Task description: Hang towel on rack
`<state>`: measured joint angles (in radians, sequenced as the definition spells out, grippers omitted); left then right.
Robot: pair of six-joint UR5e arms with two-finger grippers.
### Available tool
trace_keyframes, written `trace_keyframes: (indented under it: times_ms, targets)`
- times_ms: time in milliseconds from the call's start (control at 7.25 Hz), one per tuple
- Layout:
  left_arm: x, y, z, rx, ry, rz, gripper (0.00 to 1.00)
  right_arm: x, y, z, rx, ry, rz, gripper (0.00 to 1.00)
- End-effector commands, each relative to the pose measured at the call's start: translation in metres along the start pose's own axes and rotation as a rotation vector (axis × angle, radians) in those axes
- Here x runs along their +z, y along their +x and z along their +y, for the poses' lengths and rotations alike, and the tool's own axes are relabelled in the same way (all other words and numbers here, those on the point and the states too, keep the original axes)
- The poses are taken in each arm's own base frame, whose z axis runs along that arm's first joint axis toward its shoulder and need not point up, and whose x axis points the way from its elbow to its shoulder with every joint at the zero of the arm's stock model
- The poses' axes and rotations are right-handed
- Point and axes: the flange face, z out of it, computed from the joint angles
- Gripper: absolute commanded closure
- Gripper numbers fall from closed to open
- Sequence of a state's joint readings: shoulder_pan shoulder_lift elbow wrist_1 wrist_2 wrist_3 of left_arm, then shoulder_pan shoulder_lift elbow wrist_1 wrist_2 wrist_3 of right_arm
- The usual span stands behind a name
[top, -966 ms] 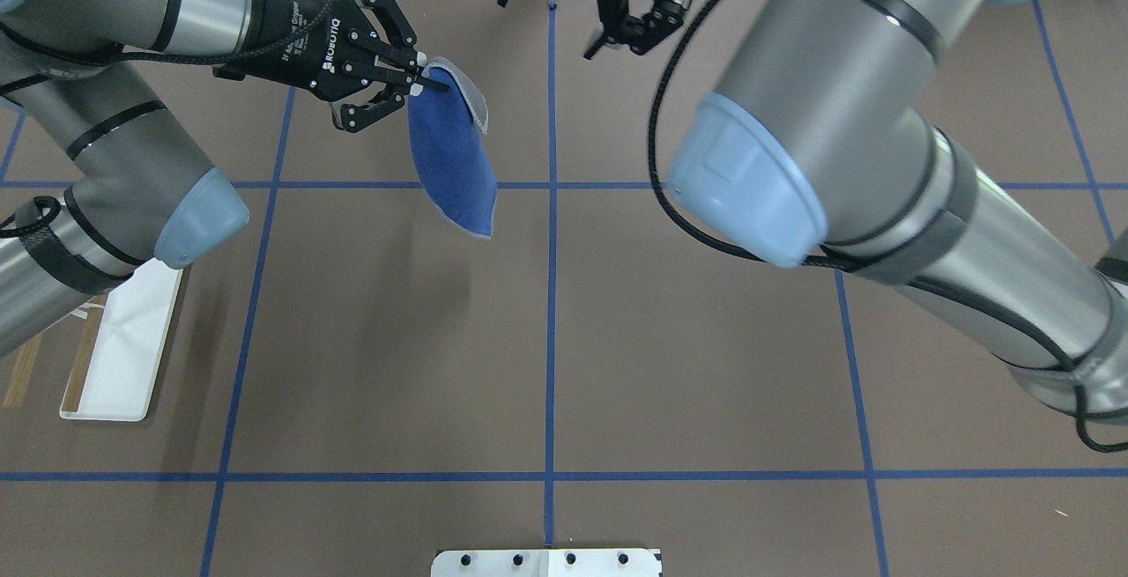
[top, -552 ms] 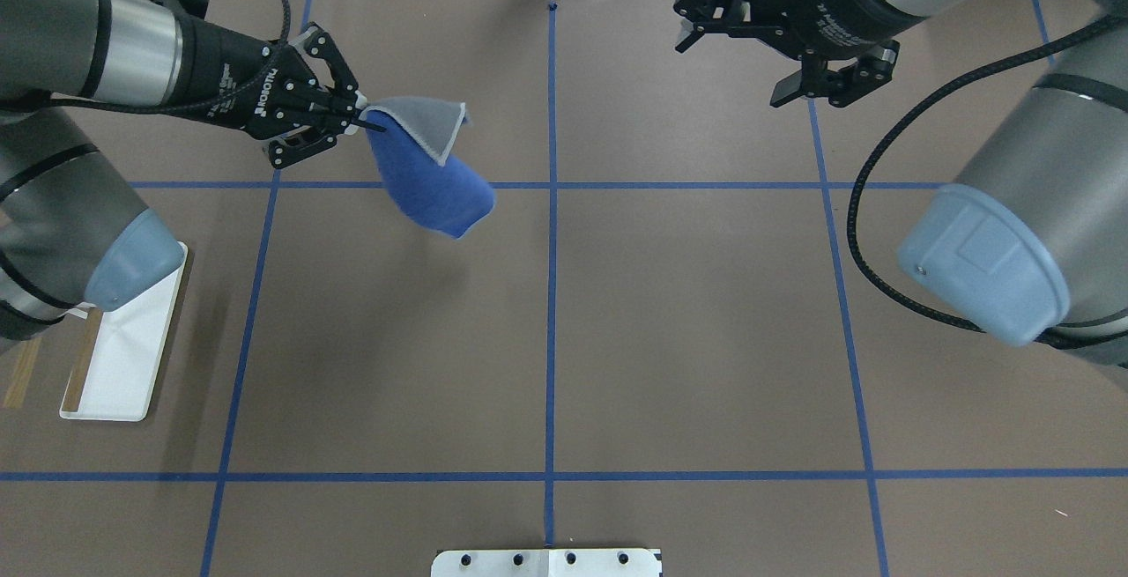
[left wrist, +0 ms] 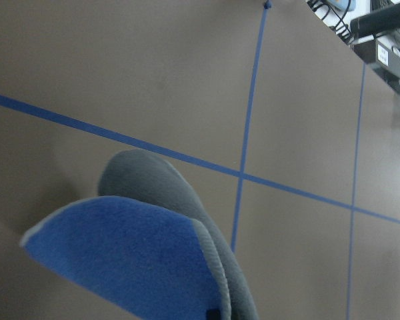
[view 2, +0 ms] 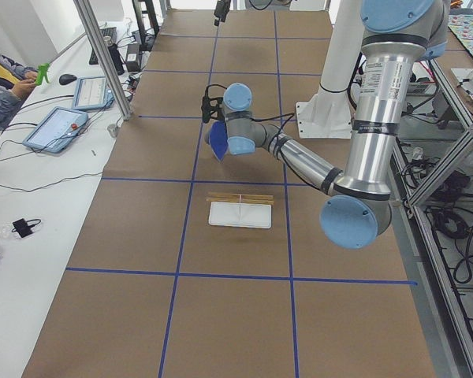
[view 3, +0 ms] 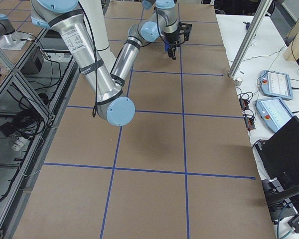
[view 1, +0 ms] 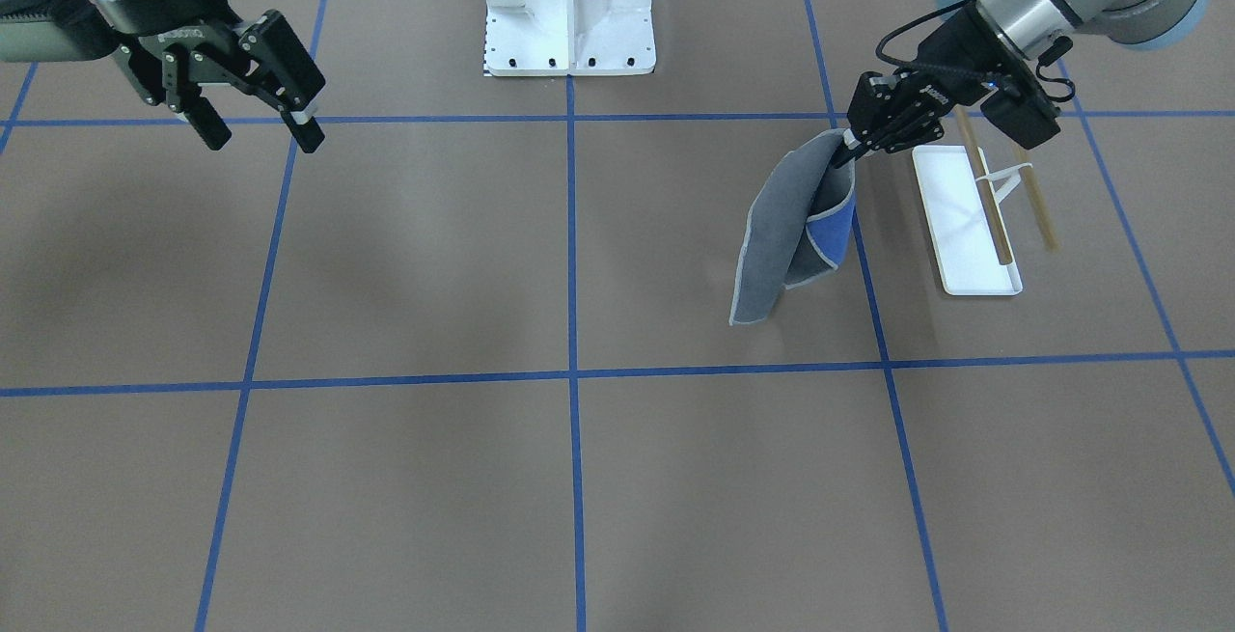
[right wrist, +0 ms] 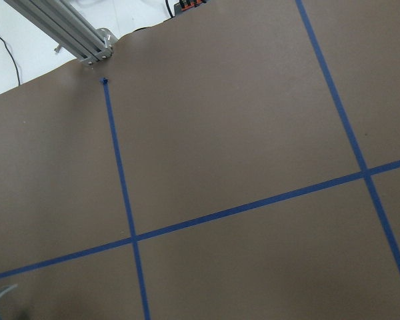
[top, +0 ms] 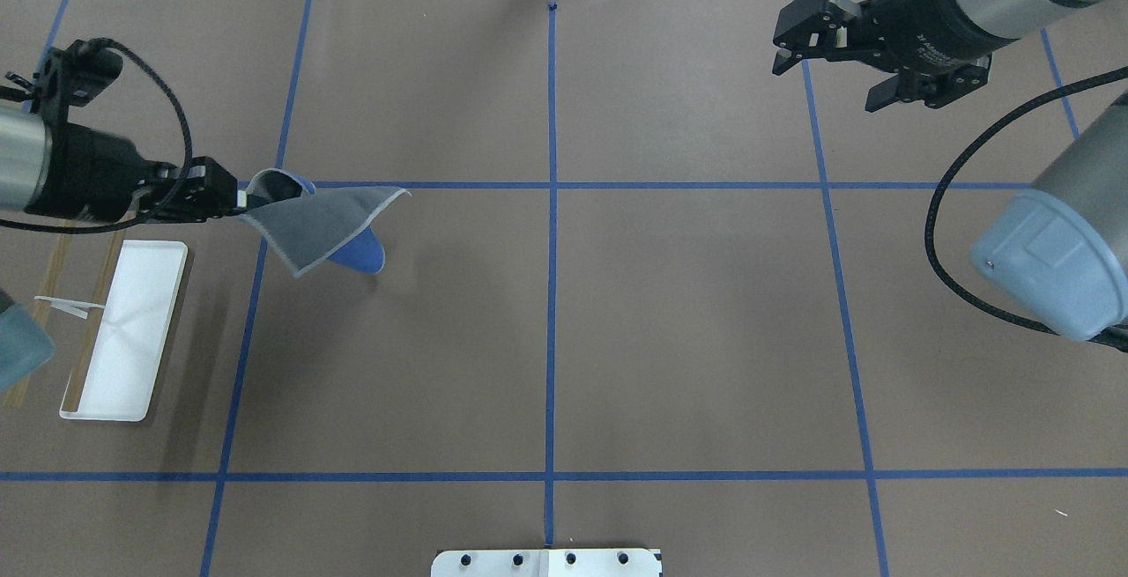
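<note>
Overhead exterior view, near to far. White bolted pedestal (top: 546, 562) at the near table edge, centre.

The rack (top: 123, 366) stands on the table at the left, its white tray lengthwise near-to-far and its two wooden rods running the same way.

Just beyond the rack, the left arm's wrist slants steeply down and points right, toward table centre. The left gripper (top: 242, 200) is pinched tight on one corner of the towel (top: 326, 225). The towel hangs folded from the fingertips to the right of the rack and apart from it, grey face outward, blue inside the fold. Its low corner hangs clear of the table.

Far right: the right arm is raised, and the right gripper (view 1: 263, 135) has its jaws spread wide, holding nothing.
</note>
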<state>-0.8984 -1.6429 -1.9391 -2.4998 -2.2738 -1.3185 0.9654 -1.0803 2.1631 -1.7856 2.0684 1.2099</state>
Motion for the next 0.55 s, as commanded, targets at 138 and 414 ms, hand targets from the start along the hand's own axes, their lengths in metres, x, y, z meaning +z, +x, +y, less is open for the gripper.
trace_keyframes:
  times_ms: [138, 414]
  targets:
    - [-0.038, -0.071, 0.041, 0.190, -0.074, 0.071, 1.00, 0.007, 0.029, -0.018, -0.034, 0.015, 0.049, 0.00]
    - [-0.080, -0.103, 0.016, 0.141, -0.061, 0.054, 1.00, 0.013, 0.041, -0.024, -0.047, 0.012, 0.073, 0.00]
